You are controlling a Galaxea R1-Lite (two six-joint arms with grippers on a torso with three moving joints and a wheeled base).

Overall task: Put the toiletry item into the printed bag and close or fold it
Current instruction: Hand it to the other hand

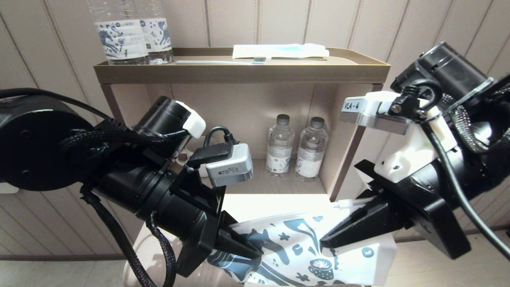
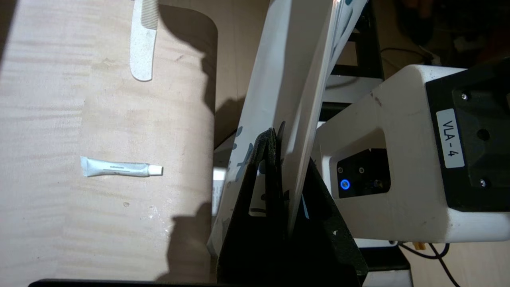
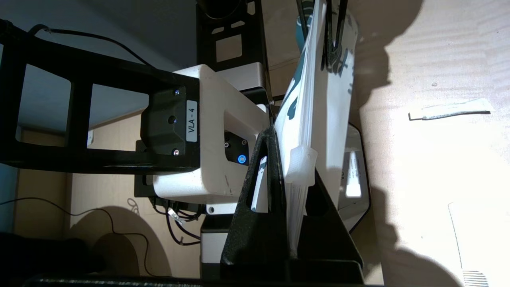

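Left gripper: clamped on one end of the printed bag.
Right gripper: pinched on the bag's other end, beside the zip slider.
Bag: held edge-up above the pale wooden table.
Step advice: the strip should be kept taut and level while the zip is run.
Toiletry item: not identifiable; whether it is inside the bag cannot be told.
Left out: comb and small tube lie on the table.

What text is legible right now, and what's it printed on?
"VLA-4": white sticker on the right wrist camera mount, also readable in both wrist views.
Water bottles' labels and: print too small to read.
Small tube: one line of print, unreadable.
Grey camera module on the left arm: tiny print, unreadable.
Printed bag: pictures only, no words.
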